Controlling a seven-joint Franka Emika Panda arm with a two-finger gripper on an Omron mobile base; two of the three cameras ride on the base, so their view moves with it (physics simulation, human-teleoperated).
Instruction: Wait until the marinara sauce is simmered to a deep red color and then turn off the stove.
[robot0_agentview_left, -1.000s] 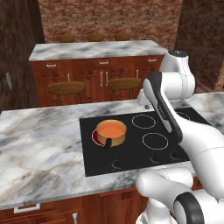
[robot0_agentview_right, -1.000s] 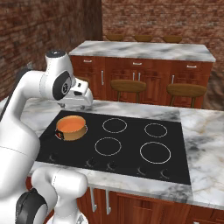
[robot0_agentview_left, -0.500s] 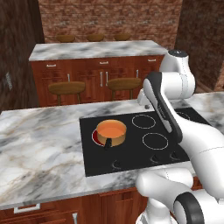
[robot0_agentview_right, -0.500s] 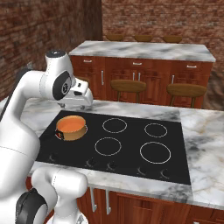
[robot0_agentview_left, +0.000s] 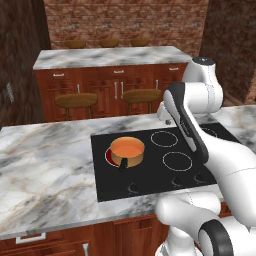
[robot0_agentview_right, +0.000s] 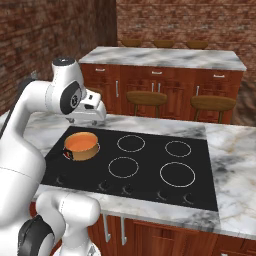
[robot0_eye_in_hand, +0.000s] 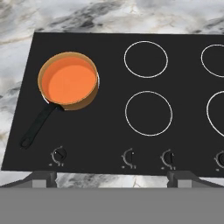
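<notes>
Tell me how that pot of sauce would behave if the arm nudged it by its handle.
The pot would probably slide easily, since the stove is smooth glass. Its sauce sits fairly near the rim, so a quick shove might slosh it over. The long handle sticks out one side, so a push there would likely swivel it.

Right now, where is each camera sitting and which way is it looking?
Left base view: behind the arm on its left, looking forward and down at the flat black glass cooktop; the white arm fills the lower right.
Right base view: behind on its right, looking at the same cooktop; the arm rises at left.
Hand view: on the hand above the cooktop, looking down; two dark claw tips at the bottom.
All three share the small tan-sided pot of orange sauce.
</notes>
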